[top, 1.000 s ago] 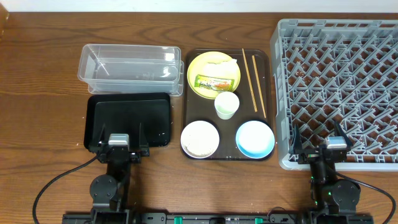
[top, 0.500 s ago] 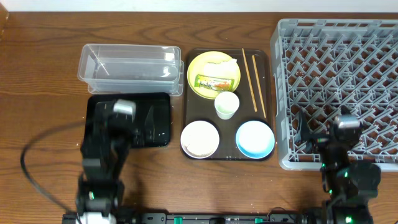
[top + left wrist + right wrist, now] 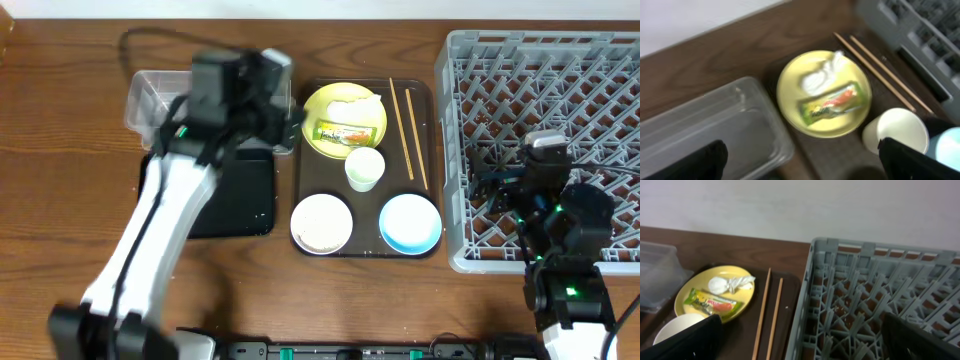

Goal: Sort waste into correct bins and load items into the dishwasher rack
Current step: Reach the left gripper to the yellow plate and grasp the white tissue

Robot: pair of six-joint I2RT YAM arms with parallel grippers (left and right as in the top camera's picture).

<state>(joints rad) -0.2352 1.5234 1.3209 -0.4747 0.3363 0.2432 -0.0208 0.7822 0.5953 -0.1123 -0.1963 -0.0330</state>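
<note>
Above the right end of the clear tub, where it meets the brown tray, the left end effector is held with its fingers spread wide and nothing between them. From the left wrist camera, the yellow plate is seen just ahead of the fingers and centred in the gap, apart from both. On the plate the green-and-yellow wrapper is laid at a slant, and the crumpled napkin is set just beyond it, towards the far rim. The two chopsticks are laid side by side on the brown tray, to the right of the plate. The white cup is stood upright against the plate's near edge. Nearer the robot, the white bowl with pale grainy contents and the light blue bowl are placed side by side on the same tray. The black tray is set on the worktop in front of the tub and is partly covered by the left arm.

Over the left part of the rack, near its left wall, the right end effector is held with its fingers likewise spread and empty. From its wrist camera the plate, wrapper, napkin and chopsticks are seen ahead and to the left, well apart from the fingers, and grey lattice fills the right of the view.
</note>
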